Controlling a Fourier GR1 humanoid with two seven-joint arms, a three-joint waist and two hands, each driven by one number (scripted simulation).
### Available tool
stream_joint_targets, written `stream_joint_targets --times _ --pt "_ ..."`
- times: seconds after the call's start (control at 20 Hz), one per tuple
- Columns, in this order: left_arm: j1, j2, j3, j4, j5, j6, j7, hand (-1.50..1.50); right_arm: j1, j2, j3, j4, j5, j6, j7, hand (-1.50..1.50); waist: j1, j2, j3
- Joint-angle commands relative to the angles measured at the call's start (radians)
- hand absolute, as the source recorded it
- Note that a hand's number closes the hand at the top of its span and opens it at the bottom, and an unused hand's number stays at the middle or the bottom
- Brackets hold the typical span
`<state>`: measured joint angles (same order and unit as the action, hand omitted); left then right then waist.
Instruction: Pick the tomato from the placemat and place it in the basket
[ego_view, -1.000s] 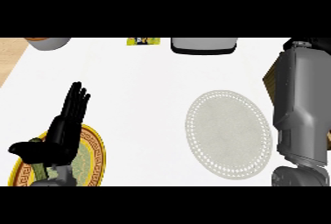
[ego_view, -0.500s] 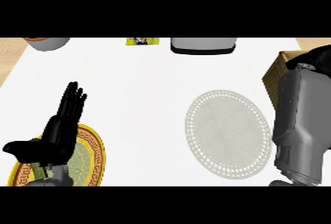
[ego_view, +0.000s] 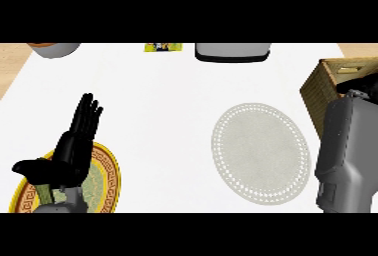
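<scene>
Grey forearm fills your lower right corner, running up along the placemat's edge toward the basket (ego_view: 325, 85), and it is the nearest thing you have to read. Its hand is out of sight past the basket's rim, where only a dark shape shows, so you cannot tell whether the right hand's fingers are spread or curled, nor what they hold. At your lower left the left hand (ego_view: 70, 150) rests open, fingers straight and pointing up the bench (ego_view: 162, 100), thumb out to the side, holding nothing; it sits over a yellow-rimmed plate (ego_view: 107, 172) with a key-pattern border. In the middle distance the pale round placemat (ego_view: 258, 150) lies bare, with no tomato on it. The tomato shows nowhere in this view: it may be hidden in the right hand or already down inside the wicker basket, and you cannot say which. Judging from that, the pick looks done and the carry has reached the basket; what is left is the release, if it has not happened, and drawing the arm clear without catching the wicker wall. Farther off, along the bench's far edge, you have a grey pot (ego_view: 53, 49) at the left, a small yellow-green packet (ego_view: 163, 47) beside it, and a grey box with a dark base (ego_view: 232, 51) toward the middle.
</scene>
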<state>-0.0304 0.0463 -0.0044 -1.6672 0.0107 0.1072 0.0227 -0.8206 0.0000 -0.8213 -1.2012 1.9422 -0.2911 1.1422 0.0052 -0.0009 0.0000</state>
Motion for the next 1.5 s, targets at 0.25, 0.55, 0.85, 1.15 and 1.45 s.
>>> stream_joint_targets --times 0.25,0.55,0.85,1.15,1.45 --pt "0.002 0.010 0.007 -0.028 0.003 -0.005 0.018 0.00 0.094 0.000 0.071 -0.082 -0.088 -0.087 0.103 -1.50 0.000 0.000 0.000" --pt "0.032 0.018 0.015 -0.045 0.025 -0.026 0.014 0.00 0.059 -0.015 0.103 -0.089 0.011 -0.182 0.093 -1.50 0.010 0.002 0.000" --pt "-0.004 -0.009 -0.003 0.012 -0.008 0.000 -0.010 0.00 0.100 0.000 0.181 -0.262 0.157 -0.091 0.145 -1.50 -0.002 0.000 -0.001" --pt "0.014 0.009 0.002 -0.048 0.008 -0.005 0.049 0.00 0.140 0.000 0.192 -0.442 0.206 0.037 0.158 -1.50 -0.007 -0.005 -0.001" --pt "0.011 0.012 0.015 -0.006 0.008 -0.011 0.006 0.00 0.194 0.000 0.359 -0.728 0.259 0.133 0.224 -1.50 -0.007 -0.008 -0.002"
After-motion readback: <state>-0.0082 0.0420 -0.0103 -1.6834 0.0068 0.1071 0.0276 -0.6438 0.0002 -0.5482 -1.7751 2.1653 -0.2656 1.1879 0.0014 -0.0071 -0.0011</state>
